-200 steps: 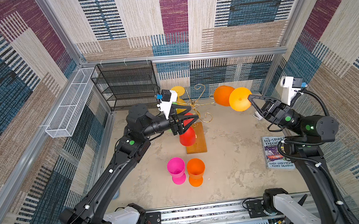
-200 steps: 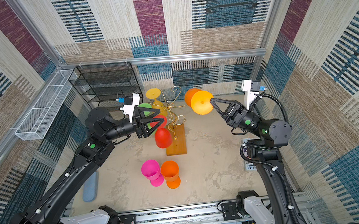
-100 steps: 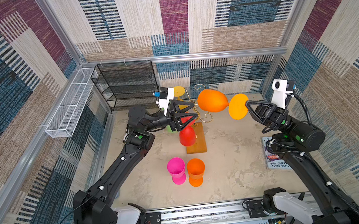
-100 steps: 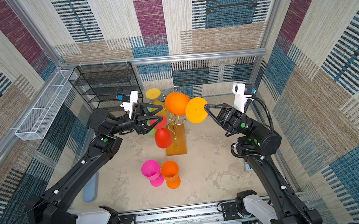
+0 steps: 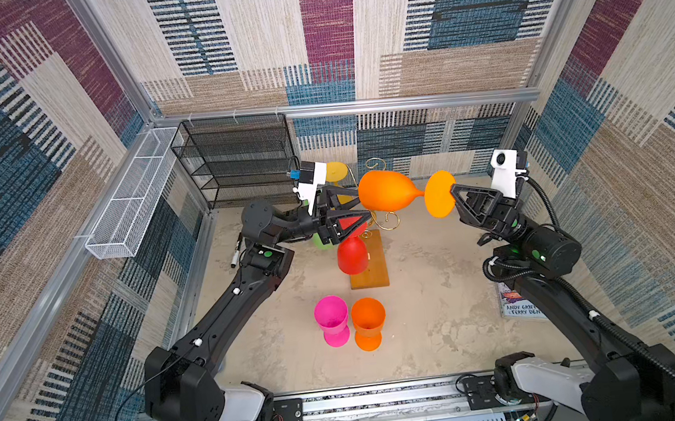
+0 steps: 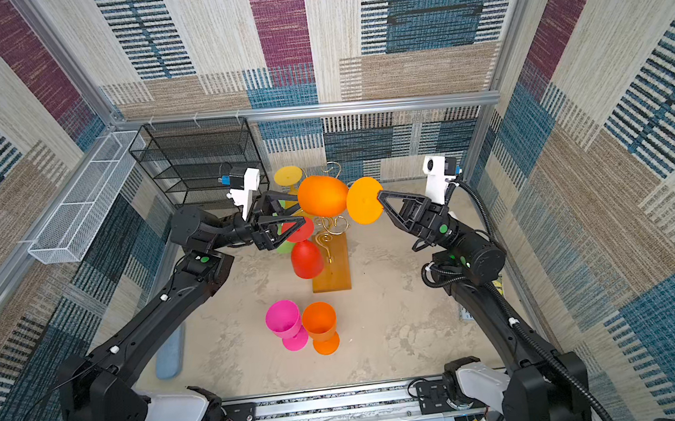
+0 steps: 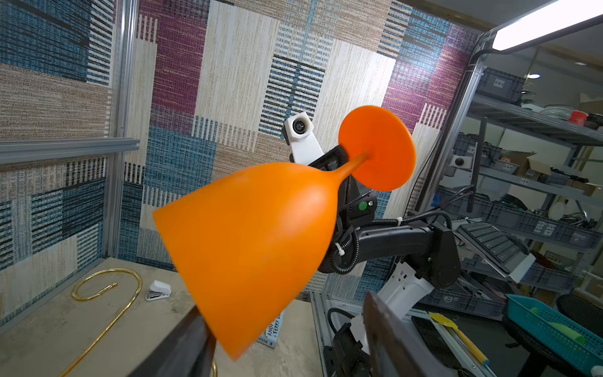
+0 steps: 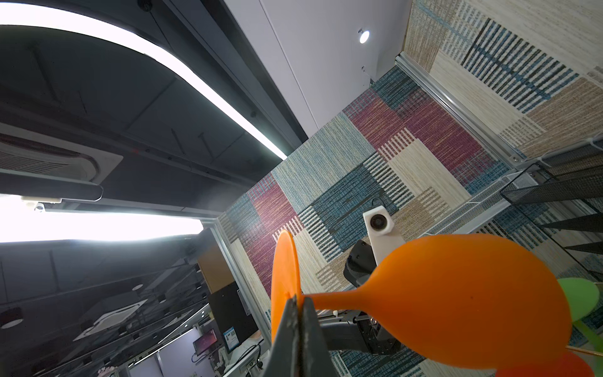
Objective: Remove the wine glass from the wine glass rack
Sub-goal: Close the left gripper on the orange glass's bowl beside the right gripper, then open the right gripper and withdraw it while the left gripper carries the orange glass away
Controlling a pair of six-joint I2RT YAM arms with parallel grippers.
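Two black robot arms meet above a sandy table [image 5: 439,294]. The right gripper [image 5: 454,188] has its jaws pinched tight on the flat round foot of an orange wine glass [image 5: 389,196]. It holds the glass sideways in the air, so the stem and bowl stretch straight out beyond the jaw tips toward the other arm. The left gripper [image 6: 301,210] has its jaws spread wide and grips nothing. The open mouth of the bowl reaches into the gap between its fingers [image 7: 388,336], nearer one finger than the other, and I cannot tell whether it touches. The pose looks like a hand-over, since the grip on the foot leaves the whole bowl free for the wide jaws to close around. The held glass is clear of the wine glass rack [image 5: 376,264], whose gold wire scrolls and wooden base sit below the left jaws, so this glass seems to be off already. A red glass [image 5: 352,256] hangs upside down from the rack just under the left jaws, a yellow glass [image 5: 336,170] shows just beyond them, and a green glass [image 5: 320,242] is mostly hidden beneath. A pink glass [image 5: 330,318] and a second orange glass [image 5: 368,319] stand upright side by side on the table, well away from both sets of jaws. I would guess these two came off the rack too.
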